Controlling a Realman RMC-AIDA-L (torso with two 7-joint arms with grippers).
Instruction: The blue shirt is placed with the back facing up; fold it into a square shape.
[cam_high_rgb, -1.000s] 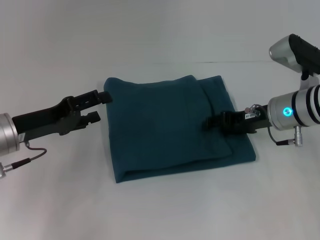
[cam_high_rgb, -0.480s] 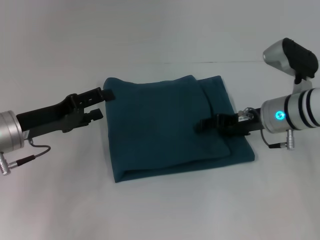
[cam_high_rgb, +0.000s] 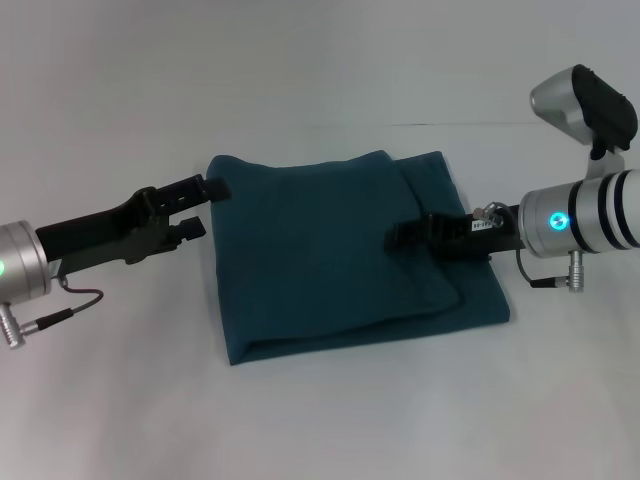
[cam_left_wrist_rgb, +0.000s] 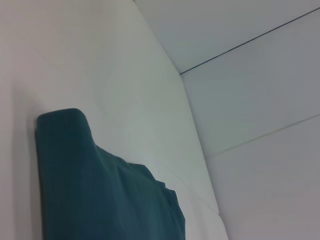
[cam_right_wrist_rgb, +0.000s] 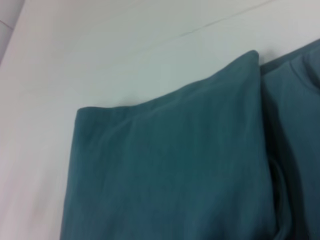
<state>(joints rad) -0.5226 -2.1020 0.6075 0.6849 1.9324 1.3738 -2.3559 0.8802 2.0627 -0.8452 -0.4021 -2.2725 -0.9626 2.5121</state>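
The blue shirt (cam_high_rgb: 330, 255) lies folded into a rough rectangle on the white table, with a folded layer on top and a narrower strip showing along its right side. My left gripper (cam_high_rgb: 205, 208) is open and empty, just off the shirt's left edge near the far left corner. My right gripper (cam_high_rgb: 398, 238) hovers over the right part of the shirt, pointing left. The shirt's corner shows in the left wrist view (cam_left_wrist_rgb: 100, 190), and its folded top layer covers much of the lower part of the right wrist view (cam_right_wrist_rgb: 170, 170). Small lettering shows on my right gripper.
The white table (cam_high_rgb: 320, 420) surrounds the shirt on all sides. A thin seam line (cam_high_rgb: 460, 124) runs across the table behind the shirt. Nothing else stands on the table.
My right gripper has moved left, farther in over the shirt. My left gripper has shifted only slightly. The shirt has not moved.
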